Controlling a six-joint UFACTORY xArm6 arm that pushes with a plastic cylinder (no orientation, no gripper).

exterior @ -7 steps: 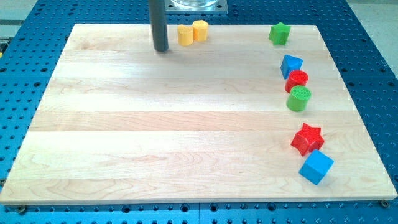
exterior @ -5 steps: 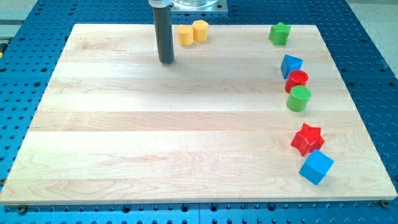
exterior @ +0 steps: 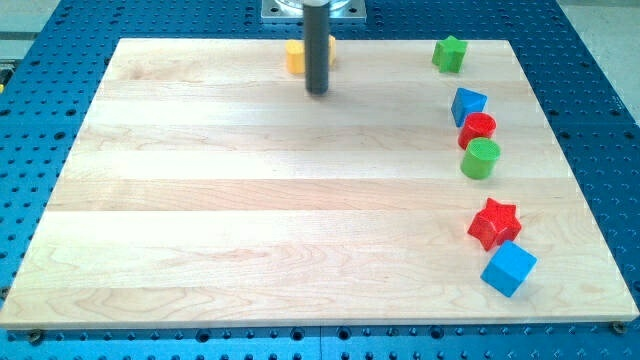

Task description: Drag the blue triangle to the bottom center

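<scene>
Nearest the view's bottom, at the right, sit the blue cube (exterior: 508, 268) and the red star (exterior: 494, 222), touching at a corner. Farther up that side, 3 blocks form a tight chain: green cylinder (exterior: 481, 158), red cylinder (exterior: 478, 127), then the blue triangle (exterior: 467, 104), which touches the red cylinder. A push down on the triangle would likely shove both cylinders along (it needs freeing sideways first). My tip (exterior: 317, 92) is well apart, toward the top centre, just below the yellow blocks (exterior: 294, 56) it partly hides; there is no claw, so no opening to report. A green star (exterior: 450, 53) sits farthest.
</scene>
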